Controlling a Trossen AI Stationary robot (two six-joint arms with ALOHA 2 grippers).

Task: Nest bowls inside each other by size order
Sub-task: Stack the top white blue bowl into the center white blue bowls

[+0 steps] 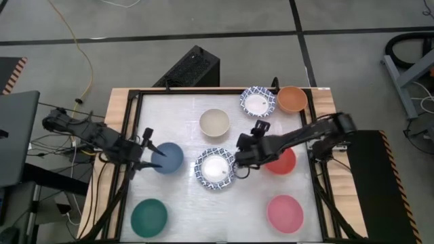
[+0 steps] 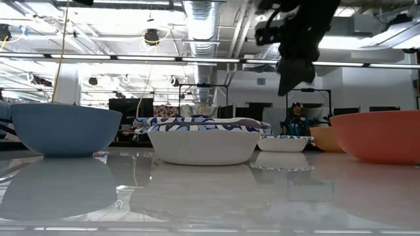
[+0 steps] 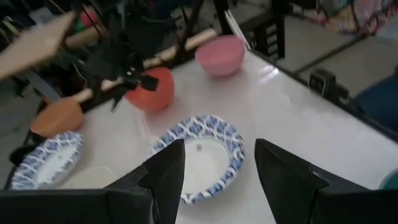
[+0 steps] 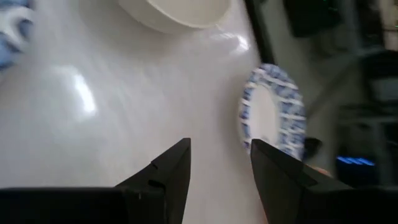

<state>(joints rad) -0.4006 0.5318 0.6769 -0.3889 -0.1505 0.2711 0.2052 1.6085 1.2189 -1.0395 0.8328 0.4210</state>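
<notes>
Standing apart with nothing between them, the fingers of the right gripper are held well above the table, beside the rim of the central patterned bowl and in front of the red bowl. The left gripper — fingers likewise spread and empty — is held high above the slate-blue bowl.

Remaining stock, all un-nested: cream bowl, second patterned bowl, orange bowl, green bowl, pink bowl.

Handling advice — one finger inside the wall, one outside, the rim seated deep before closing; a shallow rim is judged likely to slip.
</notes>
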